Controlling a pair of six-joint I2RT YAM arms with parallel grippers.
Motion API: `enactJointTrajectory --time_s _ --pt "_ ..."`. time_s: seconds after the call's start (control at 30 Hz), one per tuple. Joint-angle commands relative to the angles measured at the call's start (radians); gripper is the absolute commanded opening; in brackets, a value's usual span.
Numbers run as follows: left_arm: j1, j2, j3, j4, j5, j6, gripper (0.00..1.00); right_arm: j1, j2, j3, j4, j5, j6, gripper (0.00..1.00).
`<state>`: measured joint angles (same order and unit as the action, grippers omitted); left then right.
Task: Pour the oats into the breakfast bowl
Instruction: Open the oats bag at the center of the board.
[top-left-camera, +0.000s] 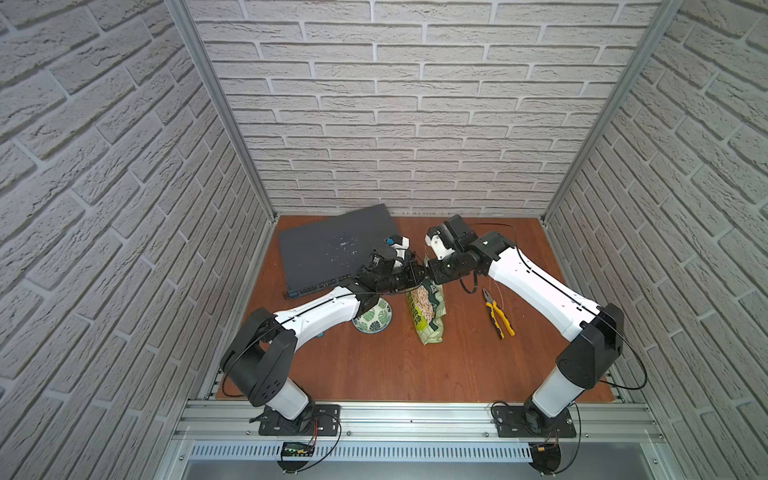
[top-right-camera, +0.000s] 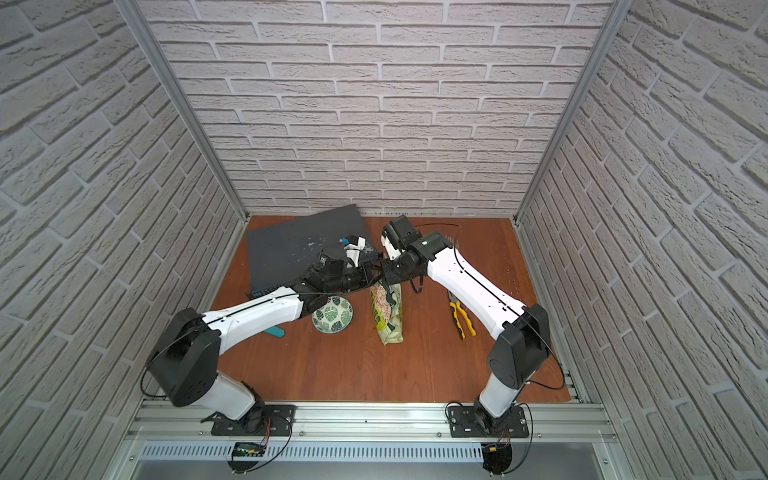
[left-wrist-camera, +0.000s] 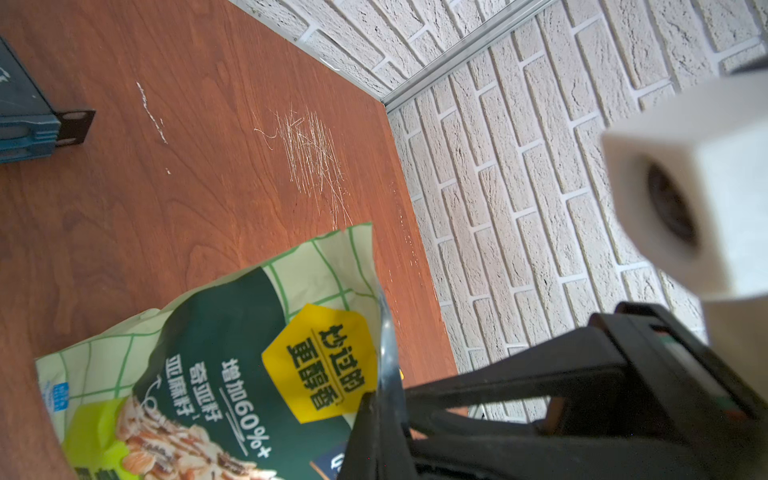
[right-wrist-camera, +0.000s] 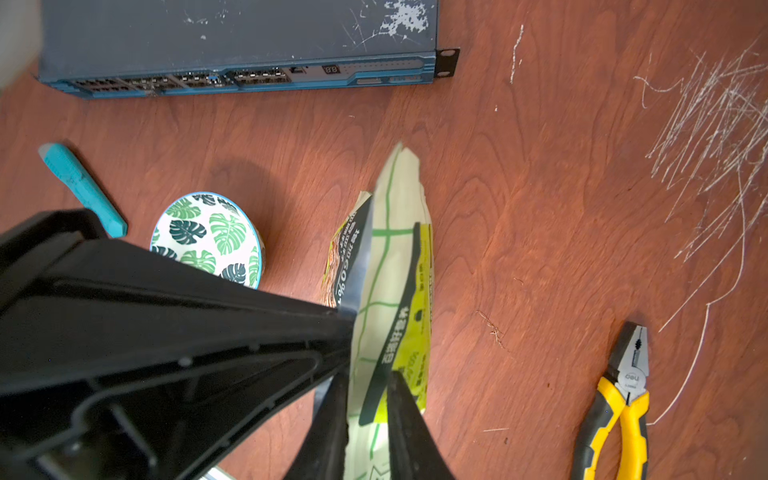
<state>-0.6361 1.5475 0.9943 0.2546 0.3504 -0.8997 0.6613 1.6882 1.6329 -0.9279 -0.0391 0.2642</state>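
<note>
"How far along was it with the oats?"

"Hardly begun, I'd say. The breakfast bowl sat on the desk showing only its leaf pattern, with not a flake in it. Whatever oats there were stayed inside the pouch, which stood upright just right of the bowl, about mid-desk."

"And the claws?"

"Both were up at the pouch's top edge. The left claw was clamped tight on one side of the mouth. The right claw had its jaws drawn narrow, with the other side pinched between them. A strip of silver lining showed at the lip, so the mouth looked partly parted."

"So what remained?"

"Nearly everything, by my reckoning: open the mouth properly, lift the pouch, bring it left over the bowl, and tip. The pliers lay off to the right, out of the way."
</note>
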Motion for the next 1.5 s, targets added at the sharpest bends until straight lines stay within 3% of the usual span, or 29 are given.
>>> enactJointTrajectory --time_s 0.0,0.1,0.37,0.53,0.73,1.13,1.37,1.47 --pt "-0.003 0.006 0.022 0.041 0.000 0.008 0.00 0.011 0.017 0.014 -0.044 0.025 -0.010 0.13" --pt "-0.003 0.003 0.021 0.036 -0.001 0.009 0.00 0.011 0.014 0.018 -0.042 0.036 -0.014 0.04" --pt "-0.004 -0.019 0.027 -0.026 -0.021 0.044 0.00 0.011 -0.033 0.057 -0.032 0.187 -0.045 0.03" --pt "-0.004 -0.039 0.024 -0.051 -0.036 0.056 0.00 0.009 -0.041 0.053 -0.017 0.192 -0.049 0.03" --pt "-0.003 -0.060 0.030 -0.089 -0.050 0.071 0.00 -0.017 -0.065 0.024 -0.014 0.155 -0.047 0.03" --pt "-0.003 -0.066 0.029 -0.107 -0.047 0.076 0.00 -0.062 -0.117 -0.078 0.082 -0.114 -0.024 0.03" --pt "-0.003 -0.047 0.046 -0.096 -0.054 0.062 0.16 -0.061 -0.119 -0.100 0.086 -0.125 -0.010 0.03" --pt "-0.003 -0.031 0.050 -0.084 -0.047 0.060 0.18 -0.060 -0.120 -0.100 0.087 -0.125 -0.007 0.03"
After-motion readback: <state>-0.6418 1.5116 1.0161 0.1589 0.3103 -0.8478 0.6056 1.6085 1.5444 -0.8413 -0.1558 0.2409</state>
